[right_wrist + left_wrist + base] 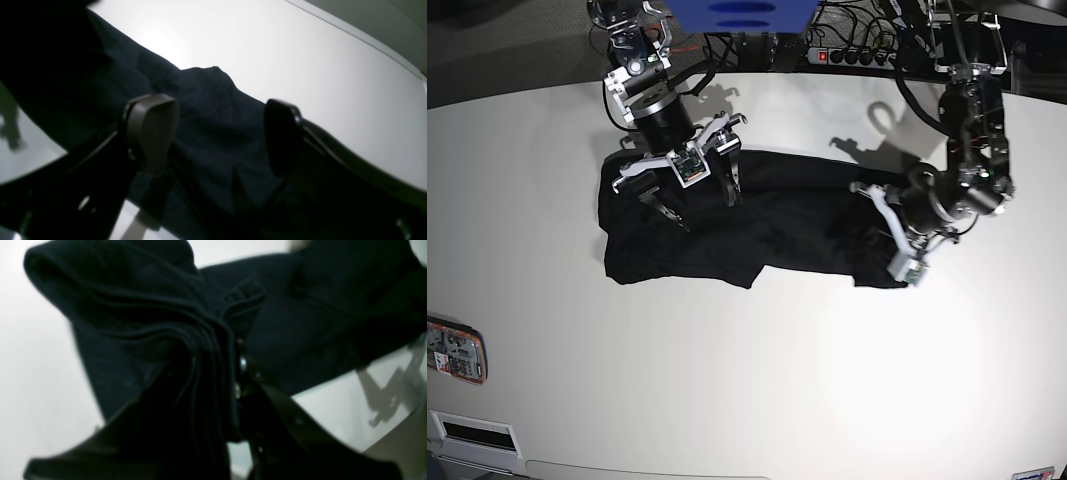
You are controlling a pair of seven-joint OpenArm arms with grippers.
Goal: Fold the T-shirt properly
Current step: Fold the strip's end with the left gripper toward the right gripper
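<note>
T-shirt (757, 225) lies as a long black band across the white table (757, 380). My left gripper (230, 386) is clenched on a bunched edge at one end, layers pleated between the fingers (presumably to carry that end over). My right gripper (217, 133) hovers spread over the other end, grasping nothing. Fabric thin, soft, matte, creased.

My white table (757, 380) fills nearly the whole base view. The black T-shirt (757, 225) lies spread and rumpled across its upper middle. At the far left edge rests a small flat device (455, 351) with a red rim, well apart from the shirt
</note>
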